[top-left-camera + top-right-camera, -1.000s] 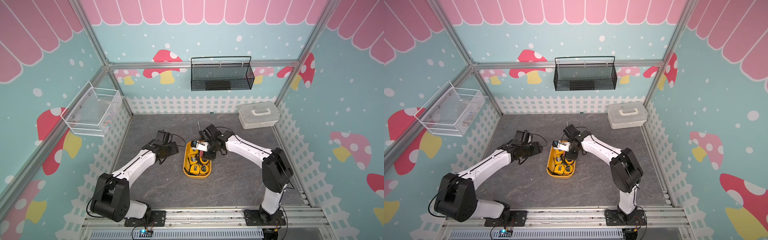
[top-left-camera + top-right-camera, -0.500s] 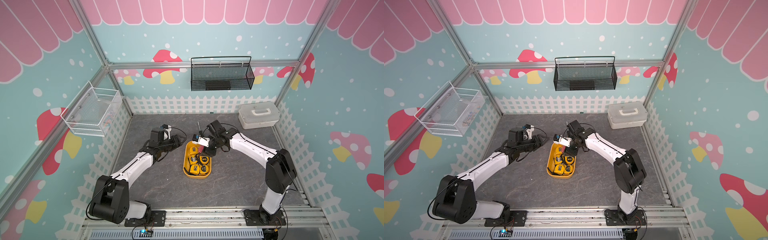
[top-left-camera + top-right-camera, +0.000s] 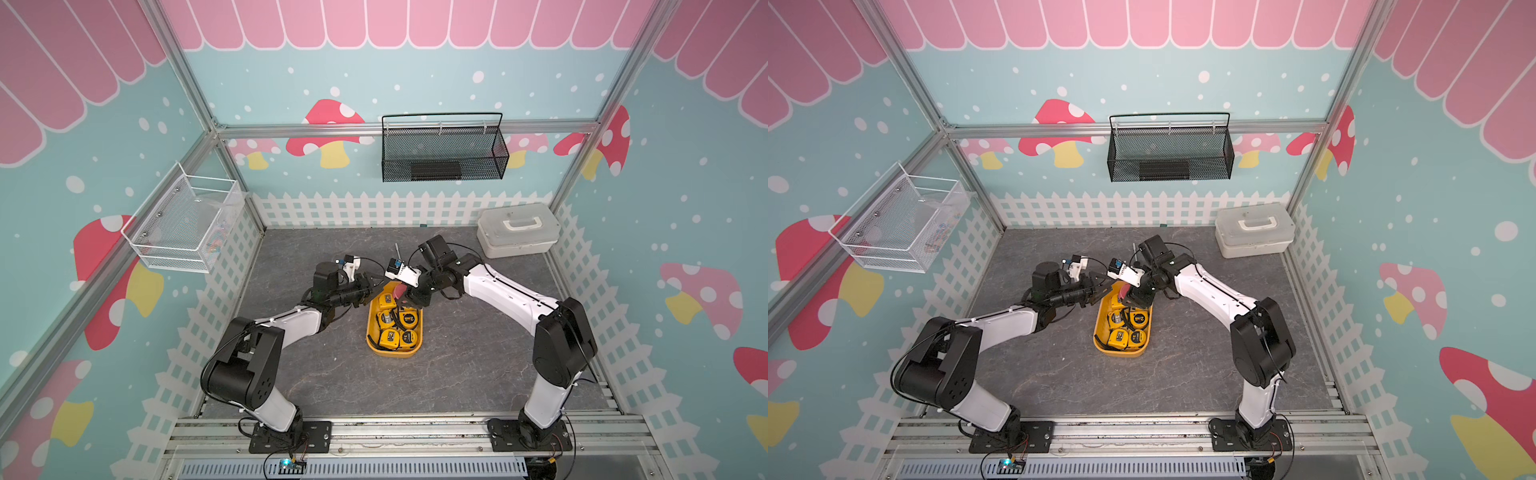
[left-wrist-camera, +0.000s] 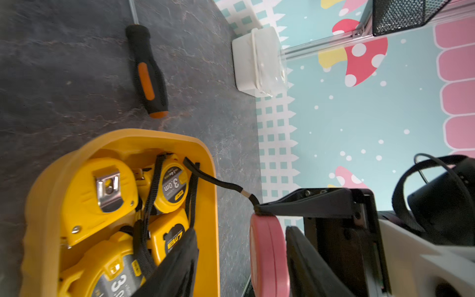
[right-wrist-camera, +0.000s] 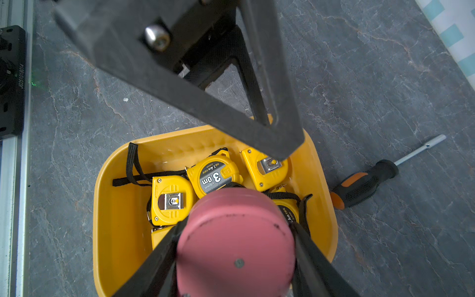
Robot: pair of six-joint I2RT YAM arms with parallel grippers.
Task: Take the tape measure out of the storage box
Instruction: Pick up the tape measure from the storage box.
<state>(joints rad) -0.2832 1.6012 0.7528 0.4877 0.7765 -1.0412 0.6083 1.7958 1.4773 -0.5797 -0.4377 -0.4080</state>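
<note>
Tape measure (image 5: 236, 257), pink and round, pinched by its rim between the right gripper (image 5: 236, 228) fingers, up over the storage box (image 5: 115, 218) at the end away from the arm bases. Black strap (image 4: 221, 183) trailing from it down among the yellow tape measures (image 5: 218, 177) inside. Left gripper (image 3: 372, 284) right beside, partly open.

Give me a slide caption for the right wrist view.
Right claw grips a round pink tape measure over the shallow yellow-orange plastic storage box of yellow tape measures; black-and-orange screwdriver alongside.
</note>
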